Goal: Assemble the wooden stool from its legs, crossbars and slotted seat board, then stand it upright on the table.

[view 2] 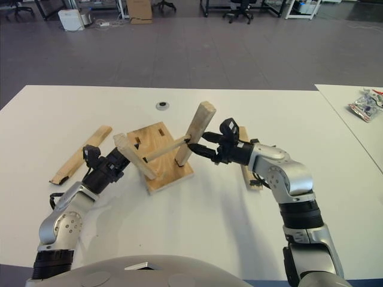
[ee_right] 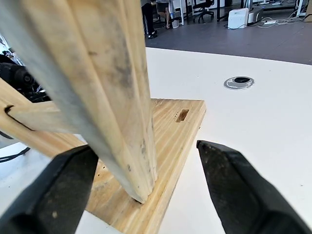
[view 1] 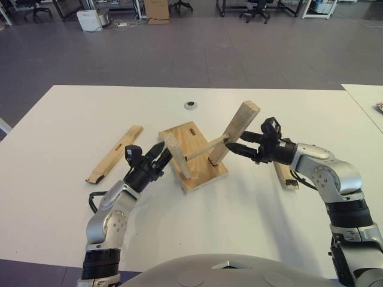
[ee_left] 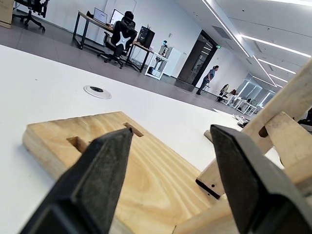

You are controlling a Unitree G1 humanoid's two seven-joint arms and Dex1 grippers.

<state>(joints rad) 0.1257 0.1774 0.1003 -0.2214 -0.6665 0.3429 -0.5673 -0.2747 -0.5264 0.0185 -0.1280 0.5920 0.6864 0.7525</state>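
The slotted seat board (view 1: 202, 173) is lying flat near the middle of the white table (view 1: 60, 119), with slots at its far end being left uncovered. Two legs are being propped on its upper face. The left leg (view 1: 178, 156) is leaning with its top toward the robot's left, and the right leg (view 1: 237, 131) is tilting up and away to the right. A crossbar (view 1: 205, 148) is being carried between them. The left gripper (view 1: 163, 152) is being held just beside the left leg, its fingers spread apart and gripping nothing. The right gripper (view 1: 230, 144) is being held at the right leg where the crossbar meets it, fingers wide with the leg between them and no contact being visible. A loose leg (view 1: 115, 153) is lying well to the left, and another wooden piece (view 1: 281, 173) is lying beneath the right arm.
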